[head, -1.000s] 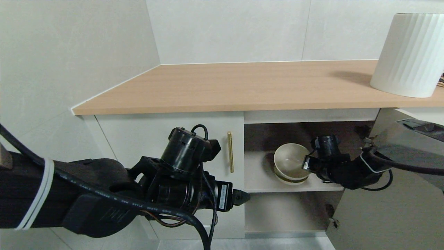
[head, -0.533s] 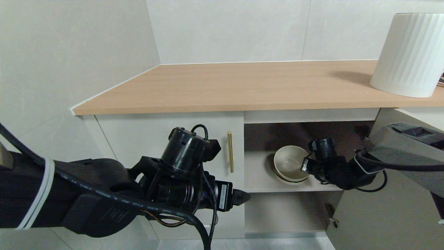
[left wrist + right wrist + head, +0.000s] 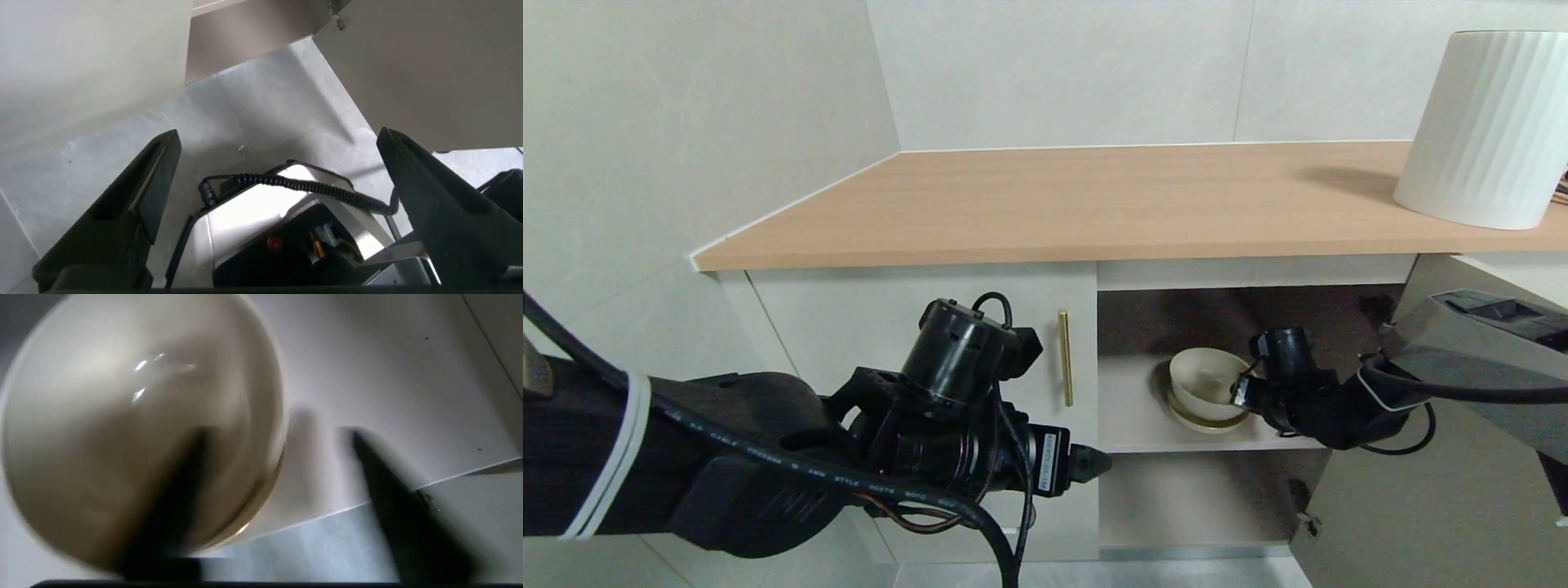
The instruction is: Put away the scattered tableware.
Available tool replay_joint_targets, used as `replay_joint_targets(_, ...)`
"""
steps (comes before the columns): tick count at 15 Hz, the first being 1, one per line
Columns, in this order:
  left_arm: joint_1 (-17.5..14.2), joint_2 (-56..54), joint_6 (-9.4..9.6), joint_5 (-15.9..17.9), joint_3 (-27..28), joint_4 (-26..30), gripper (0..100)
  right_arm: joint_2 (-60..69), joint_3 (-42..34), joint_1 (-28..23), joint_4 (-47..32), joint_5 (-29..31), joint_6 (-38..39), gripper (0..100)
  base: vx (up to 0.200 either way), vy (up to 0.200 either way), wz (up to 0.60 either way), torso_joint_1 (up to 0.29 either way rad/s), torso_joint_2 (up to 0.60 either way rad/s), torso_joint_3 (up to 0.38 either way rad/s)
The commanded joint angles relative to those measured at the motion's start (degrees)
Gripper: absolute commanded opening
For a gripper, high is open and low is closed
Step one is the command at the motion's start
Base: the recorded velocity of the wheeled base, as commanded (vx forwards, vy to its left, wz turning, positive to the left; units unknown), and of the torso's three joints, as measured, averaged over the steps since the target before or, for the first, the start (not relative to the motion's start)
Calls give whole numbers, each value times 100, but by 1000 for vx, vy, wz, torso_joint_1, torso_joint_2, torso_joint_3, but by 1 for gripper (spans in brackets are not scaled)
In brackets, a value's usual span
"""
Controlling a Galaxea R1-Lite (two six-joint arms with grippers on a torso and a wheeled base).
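Gently let go of the light, smooth, easy-to-break bowl's rim on the cabinet shelf (image 3: 1131, 426), with the right gripper (image 3: 1241, 391) spread wide around that rim.

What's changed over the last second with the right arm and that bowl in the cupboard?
The right pincer lowered the bowl a little over the cabinet shelf and levelled it from its tilt, onto the dish beneath. Its fingers now straddle the rim, spread apart. The left pincer, open, the closed door and the white container stayed put.
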State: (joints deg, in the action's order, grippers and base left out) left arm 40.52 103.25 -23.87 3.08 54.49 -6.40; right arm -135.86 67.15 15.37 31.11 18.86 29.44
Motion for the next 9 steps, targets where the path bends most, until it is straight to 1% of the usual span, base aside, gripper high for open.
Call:
replay_joint_targets(1,-9,-16,-4,-1,0,-2,100,139,-96,27,0,-5,0,100,0,0,0,0,0,0)
replay_joint_targets(4,-53,-139,-21,-1,0,-2,100,623,-474,27,-35,-58,-17,100,0,0,0,0,0,0)
replay_joint_targets(5,-159,-341,-127,-10,-9,-2,100,1238,-993,62,-105,-409,-61,100,0,0,0,0,0,0)
replay_joint_targets(6,-194,-666,-223,-36,-88,-2,100,1941,-1511,185,-351,-902,-211,100,0,0,0,0,0,0)
replay_joint_targets(7,-211,-1009,-215,-62,-176,-2,100,2512,-1837,291,-729,-1086,-386,100,0,0,0,0,0,0)
replay_joint_targets(9,-282,-1563,-188,-71,-264,16,100,3444,-2399,572,-1309,-1148,-553,100,0,0,0,0,0,0)
